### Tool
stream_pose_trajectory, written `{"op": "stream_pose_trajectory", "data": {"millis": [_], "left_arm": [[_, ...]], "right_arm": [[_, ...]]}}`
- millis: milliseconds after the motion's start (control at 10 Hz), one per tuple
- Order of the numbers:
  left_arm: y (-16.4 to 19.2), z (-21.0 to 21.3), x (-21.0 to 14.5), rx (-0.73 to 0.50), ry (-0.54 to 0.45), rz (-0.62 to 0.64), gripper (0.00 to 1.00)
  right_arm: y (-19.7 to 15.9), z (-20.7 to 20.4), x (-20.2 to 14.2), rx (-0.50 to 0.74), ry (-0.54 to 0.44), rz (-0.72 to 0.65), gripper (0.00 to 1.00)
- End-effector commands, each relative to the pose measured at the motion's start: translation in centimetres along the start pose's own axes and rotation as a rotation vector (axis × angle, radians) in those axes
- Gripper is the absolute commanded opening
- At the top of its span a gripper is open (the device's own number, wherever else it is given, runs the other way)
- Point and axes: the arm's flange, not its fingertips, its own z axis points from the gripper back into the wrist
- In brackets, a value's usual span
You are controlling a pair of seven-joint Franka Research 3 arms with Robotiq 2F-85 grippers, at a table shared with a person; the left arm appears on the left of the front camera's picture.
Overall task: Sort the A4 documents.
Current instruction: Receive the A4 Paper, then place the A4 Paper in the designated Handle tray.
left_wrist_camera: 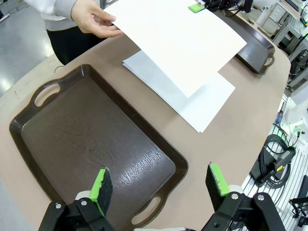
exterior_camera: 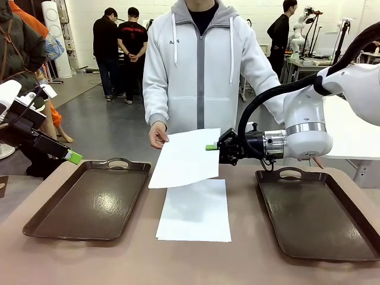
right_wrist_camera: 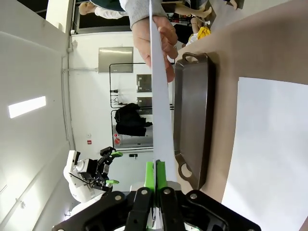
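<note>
Progress: left tray (exterior_camera: pixel 89 202) and right tray (exterior_camera: pixel 320 219) hold no paper; both sheets seem unsorted.
Right gripper (exterior_camera: pixel 211 147): jaws pinch the raised A4 sheet (exterior_camera: pixel 184 157); the person's hand (exterior_camera: pixel 158 135) holds its opposite edge.
Left gripper (left_wrist_camera: pixel 161 183): jaws open, above left tray.
Second A4 sheet (exterior_camera: pixel 196 211): flat on counter (exterior_camera: pixel 136 261), below right jaws.

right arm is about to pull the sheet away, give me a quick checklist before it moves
1. Right gripper shut on the lifted sheet at its edge: ok.
2. Person's hand let go of that sheet: not ok, it holds the opposite edge.
3. Right tray holds no sheet: ok.
4. Left gripper open over the left tray, apart from the sheet: ok.
5. Lower sheet lies flat on the table: ok.
</note>
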Motion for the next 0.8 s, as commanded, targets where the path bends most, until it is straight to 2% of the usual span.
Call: {"op": "stream_pose_trajectory", "data": {"millis": [0, 700], "left_arm": [[0.22, -0.04, -0.1, -0.016, -0.011, -0.006, 1.0], [0.22, -0.04, -0.1, -0.016, -0.011, -0.006, 1.0]], "right_arm": [[-0.01, -0.06, 0.1, 0.002, -0.02, -0.003, 0.0], [-0.01, -0.06, 0.1, 0.002, -0.02, -0.003, 0.0]]}}
